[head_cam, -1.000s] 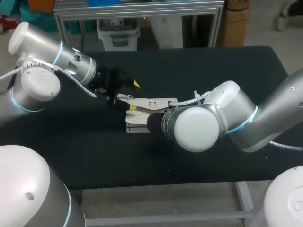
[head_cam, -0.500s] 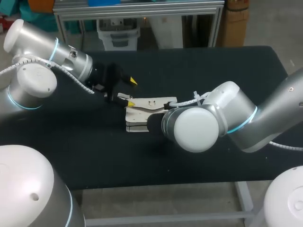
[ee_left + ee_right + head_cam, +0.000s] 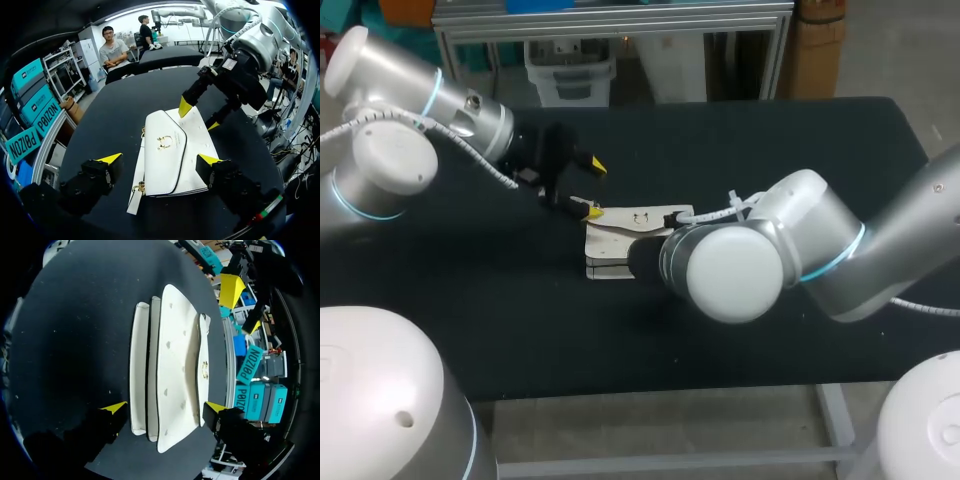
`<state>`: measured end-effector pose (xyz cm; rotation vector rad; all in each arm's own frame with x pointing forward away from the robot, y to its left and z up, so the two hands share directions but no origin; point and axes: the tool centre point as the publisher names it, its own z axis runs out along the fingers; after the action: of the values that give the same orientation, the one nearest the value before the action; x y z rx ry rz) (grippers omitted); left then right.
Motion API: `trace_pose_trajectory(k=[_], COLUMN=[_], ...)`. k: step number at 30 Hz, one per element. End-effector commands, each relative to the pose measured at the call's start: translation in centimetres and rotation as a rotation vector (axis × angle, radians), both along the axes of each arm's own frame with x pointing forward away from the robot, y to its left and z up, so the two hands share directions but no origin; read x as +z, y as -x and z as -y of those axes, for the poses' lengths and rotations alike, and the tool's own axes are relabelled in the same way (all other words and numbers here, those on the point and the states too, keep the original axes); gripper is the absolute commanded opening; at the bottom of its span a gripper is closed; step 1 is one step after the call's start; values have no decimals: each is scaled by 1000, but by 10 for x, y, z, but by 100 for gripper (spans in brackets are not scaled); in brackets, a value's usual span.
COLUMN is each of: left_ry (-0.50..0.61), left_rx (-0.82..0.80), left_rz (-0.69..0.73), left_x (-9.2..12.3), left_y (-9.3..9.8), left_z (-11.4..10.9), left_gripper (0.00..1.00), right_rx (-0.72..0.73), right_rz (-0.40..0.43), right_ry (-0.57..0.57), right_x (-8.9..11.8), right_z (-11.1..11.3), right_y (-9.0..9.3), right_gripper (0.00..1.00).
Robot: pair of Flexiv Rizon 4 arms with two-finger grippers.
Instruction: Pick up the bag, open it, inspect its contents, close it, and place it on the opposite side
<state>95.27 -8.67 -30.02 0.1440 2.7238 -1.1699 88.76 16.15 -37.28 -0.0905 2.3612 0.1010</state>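
A white bag (image 3: 620, 240) with a small gold clasp lies flat on the black table, its flap closed. In the left wrist view the bag (image 3: 170, 155) sits just ahead of and between the wide fingers of my left gripper (image 3: 160, 159), which is open and clear of it. My right gripper (image 3: 165, 407) straddles the other end of the bag (image 3: 172, 375), also open, with a small gap at each tip. In the head view my left gripper (image 3: 592, 188) hovers at the bag's left end. The right gripper is hidden there behind its own wrist.
The black tabletop (image 3: 770, 150) stretches wide on both sides of the bag. A short white strap (image 3: 135, 192) with a gold ring lies along the bag's side near my left fingers. The front table edge (image 3: 670, 385) is close behind my right arm.
My left gripper has drawn back a little toward the left rear, off the bag's end. The bag and my right arm stay where they were.
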Motion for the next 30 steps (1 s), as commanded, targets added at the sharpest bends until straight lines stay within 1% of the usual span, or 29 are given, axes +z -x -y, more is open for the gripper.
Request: trace_pose_trajectory(k=[1, 5, 9, 10, 12, 13, 15, 18, 21, 23, 24, 25, 26, 30], left_ry=[0, 6, 17, 15, 23, 24, 28, 19, 30, 49, 36, -13, -13, -13], left_rx=[2, 22, 62, 87, 124, 152, 204, 259, 258, 258, 266, 300, 300, 300], left_rz=[-8, -33, -92, -119, -180, -216, -296, -408, -511, -588, -601, -574, -574, -574], left_x=[1, 2, 9, 14, 20, 23, 26, 28, 30, 32, 34, 35, 35, 35], left_y=[-1, -1, -3, -5, -8, -10, -15, -19, -17, -17, -18, -17, -17, -17], left_z=[-1, -2, -7, -2, 3, 2, -5, -15, -20, -24, -26, -27, -27, -27], left_gripper=[100, 100, 100, 100, 100, 100, 100, 100, 100, 100, 100, 100, 100, 100], right_rx=[-6, -6, -24, -28, -53, -60, -89, -133, -154, -150, -134, -121, -113, -113], right_rz=[242, 244, 206, 196, 152, 139, 69, 5, -82, -156, -194, -217, -228, -228], right_ry=[-28, -36, -46, -52, -61, -71, -82, -83, -114, -156, -195, -206, -178, -178], right_x=[4, 12, 26, 31, 39, 43, 50, 59, 65, 68, 70, 72, 75, 75], right_z=[6, 7, 12, 14, 20, 23, 29, 38, 45, 52, 55, 57, 60, 60], right_y=[10, 16, 22, 23, 24, 24, 23, 21, 18, 15, 13, 12, 11, 11], right_gripper=[100, 100, 100, 100, 100, 100, 100, 100, 100, 100, 100, 100, 100, 100])
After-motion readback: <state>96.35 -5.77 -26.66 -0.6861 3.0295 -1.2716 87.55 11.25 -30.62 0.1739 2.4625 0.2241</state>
